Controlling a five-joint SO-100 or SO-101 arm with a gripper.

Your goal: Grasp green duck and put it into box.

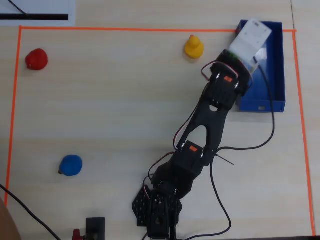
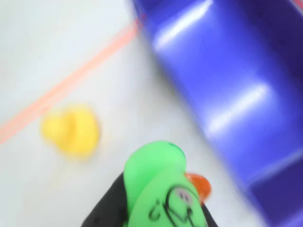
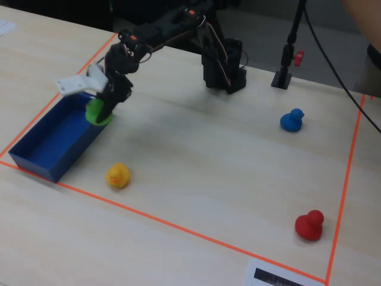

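Observation:
My gripper (image 3: 101,113) is shut on the green duck (image 3: 96,111), holding it in the air just beside the blue box's (image 3: 41,158) right wall in the fixed view. In the wrist view the green duck (image 2: 158,189) fills the bottom centre, orange beak to the right, with a black finger (image 2: 111,205) against its left side and the box's (image 2: 227,80) glossy blue wall at upper right. In the overhead view the white wrist housing (image 1: 249,42) hides the duck and hangs over the box's (image 1: 276,75) left edge.
A yellow duck (image 3: 117,176) sits near the box, shown also in the wrist view (image 2: 71,130) and the overhead view (image 1: 193,47). A blue duck (image 3: 292,120) and a red duck (image 3: 309,225) lie far off. Orange tape (image 3: 178,226) borders the work area.

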